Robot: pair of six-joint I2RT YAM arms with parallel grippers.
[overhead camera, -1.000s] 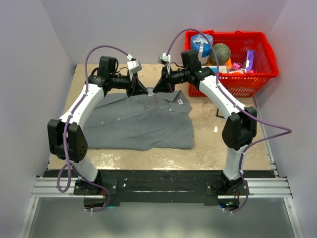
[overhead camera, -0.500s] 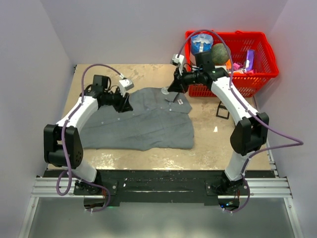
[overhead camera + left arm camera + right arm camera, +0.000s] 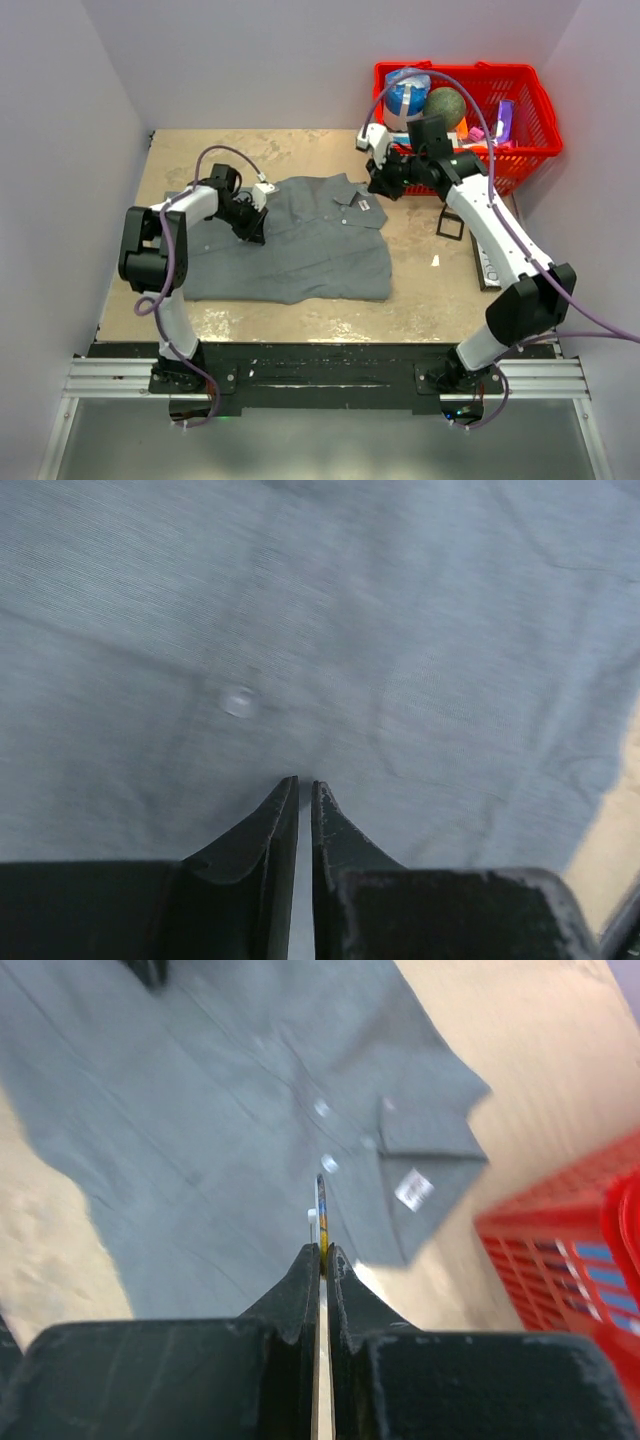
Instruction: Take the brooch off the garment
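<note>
The grey shirt (image 3: 300, 250) lay flat on the tan table (image 3: 440, 290), in the middle of the overhead picture, with its collar toward the upper right. The right gripper (image 3: 377, 186) was just to the right of that collar, close to the left corner of the red basket (image 3: 500, 152). In its own wrist view, the right gripper (image 3: 322, 1248) had its two fingers pressed together on the brooch (image 3: 321, 1205). The brooch showed edge-on as a thin gold-yellow strip with a dark rim, standing up from the fingertips. It was held clear of the cloth. Behind it in that picture were the button line of the shirt and, to the right of centre, the white neck label (image 3: 413, 1188). The left gripper (image 3: 255, 228) was over the left part of the shirt, low above the cloth. In its wrist view, the left gripper (image 3: 305, 780) had its fingers a little apart, with only a thin slit between them and nothing in it. One pale button (image 3: 238, 700) lay on the cloth just above and left of the fingertips. I could not tell if the tips touched the fabric.
</note>
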